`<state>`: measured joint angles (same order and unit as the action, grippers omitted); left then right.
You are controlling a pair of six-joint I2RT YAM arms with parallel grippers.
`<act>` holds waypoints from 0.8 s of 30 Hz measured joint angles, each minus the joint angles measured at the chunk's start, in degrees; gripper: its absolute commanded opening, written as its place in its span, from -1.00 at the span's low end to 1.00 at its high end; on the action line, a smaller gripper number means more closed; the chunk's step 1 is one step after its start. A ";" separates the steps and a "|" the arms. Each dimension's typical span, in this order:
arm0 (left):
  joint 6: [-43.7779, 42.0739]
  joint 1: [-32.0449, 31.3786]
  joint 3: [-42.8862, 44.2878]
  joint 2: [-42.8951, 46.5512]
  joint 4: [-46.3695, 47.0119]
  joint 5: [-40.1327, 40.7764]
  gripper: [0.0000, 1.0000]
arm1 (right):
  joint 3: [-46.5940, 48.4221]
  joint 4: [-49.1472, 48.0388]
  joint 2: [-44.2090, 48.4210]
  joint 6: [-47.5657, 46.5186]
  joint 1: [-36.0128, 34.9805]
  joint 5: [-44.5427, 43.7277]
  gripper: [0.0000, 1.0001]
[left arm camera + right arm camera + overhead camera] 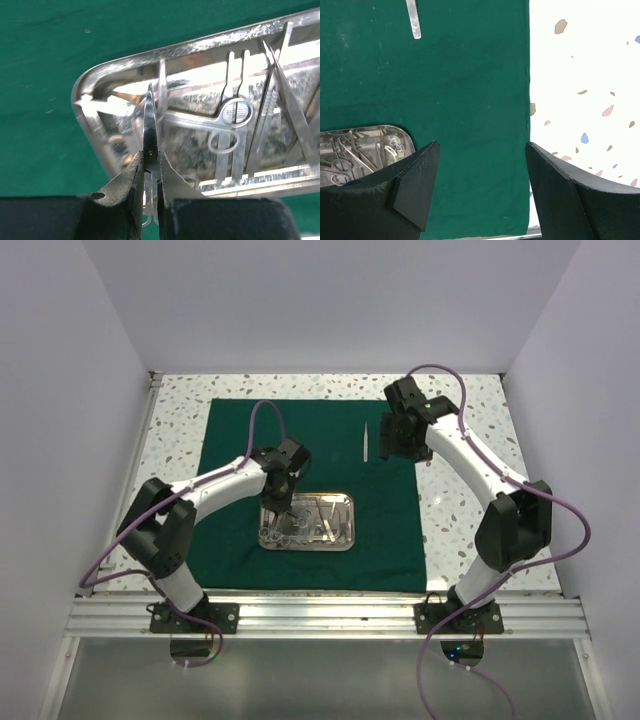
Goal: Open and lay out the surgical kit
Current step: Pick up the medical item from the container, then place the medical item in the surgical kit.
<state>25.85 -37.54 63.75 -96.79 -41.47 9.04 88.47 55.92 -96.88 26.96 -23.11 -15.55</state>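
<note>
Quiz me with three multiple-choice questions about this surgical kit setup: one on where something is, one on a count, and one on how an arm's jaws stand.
1. Where does the shiny rectangular steel tray sit?
A) on the dark green cloth
B) on bare speckled tabletop
C) on the metal rail

2. How many slim silver instruments lie on the cloth outside the tray?
A) none
B) one
C) three

3. How do the right arm's jaws stand?
A) shut on the tray's rim
B) shut on the cloth
C) open, holding nothing

Answers:
1 A: green cloth surrounds the tray on every side.
2 B: a single piece lies alone towards the cloth's far right.
3 C: the right wrist view shows a wide gap with nothing between them.
</note>
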 measured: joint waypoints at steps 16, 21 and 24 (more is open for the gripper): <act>-4.46 1.60 18.18 -2.62 -14.84 8.74 -1.00 | -0.83 0.66 0.31 0.04 0.00 0.15 0.45; -4.44 2.86 37.09 -14.99 -12.39 5.68 -1.00 | -4.17 0.44 4.24 1.55 -0.02 2.40 0.45; -4.37 3.80 48.28 -23.41 -10.58 3.41 -1.00 | -8.39 0.61 8.92 3.34 -0.11 4.15 0.45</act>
<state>21.47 -33.74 112.03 -120.20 -52.05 12.45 80.07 56.53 -87.96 30.30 -23.22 -11.40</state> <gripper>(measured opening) 0.148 0.724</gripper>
